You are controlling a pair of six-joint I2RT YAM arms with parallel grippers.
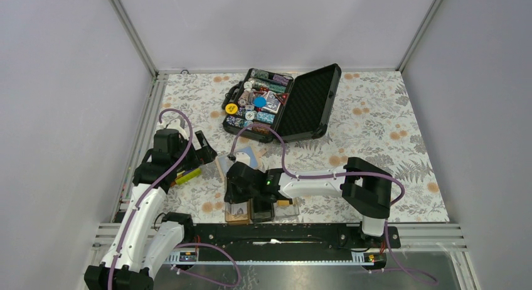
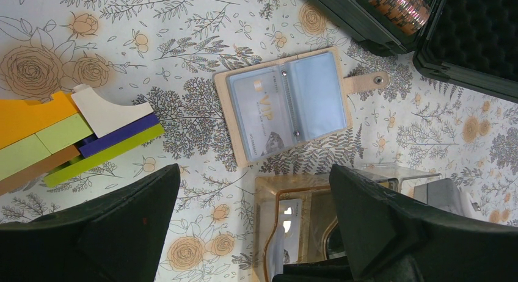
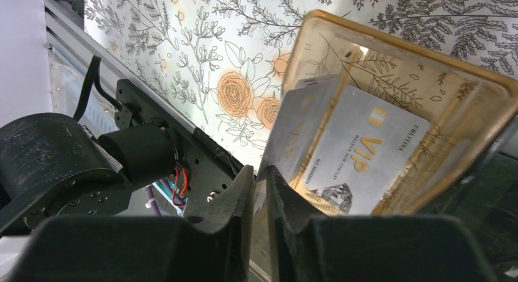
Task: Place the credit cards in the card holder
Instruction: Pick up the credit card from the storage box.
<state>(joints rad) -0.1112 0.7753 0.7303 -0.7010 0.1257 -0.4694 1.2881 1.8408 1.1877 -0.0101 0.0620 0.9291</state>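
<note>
The card holder [image 1: 285, 209] lies at the near table edge; its brown compartment shows in the left wrist view [image 2: 272, 199] and the right wrist view [image 3: 391, 50]. A silver credit card [image 3: 360, 151] with gold VIP lettering lies flat in that compartment. My right gripper [image 3: 262, 181] is shut on the edge of a second silver card [image 3: 296, 126], which stands tilted in the same compartment. My left gripper [image 2: 253, 233] is open and empty, above the table just left of the holder. An open tan card wallet [image 2: 287, 105] holds another VIP card in its sleeve.
An open black chip case [image 1: 282, 105] with foam lid stands at the back centre, also in the left wrist view [image 2: 427, 32]. Coloured blocks [image 2: 61, 138] lie left of the wallet. The metal rail [image 1: 282, 233] runs along the near edge.
</note>
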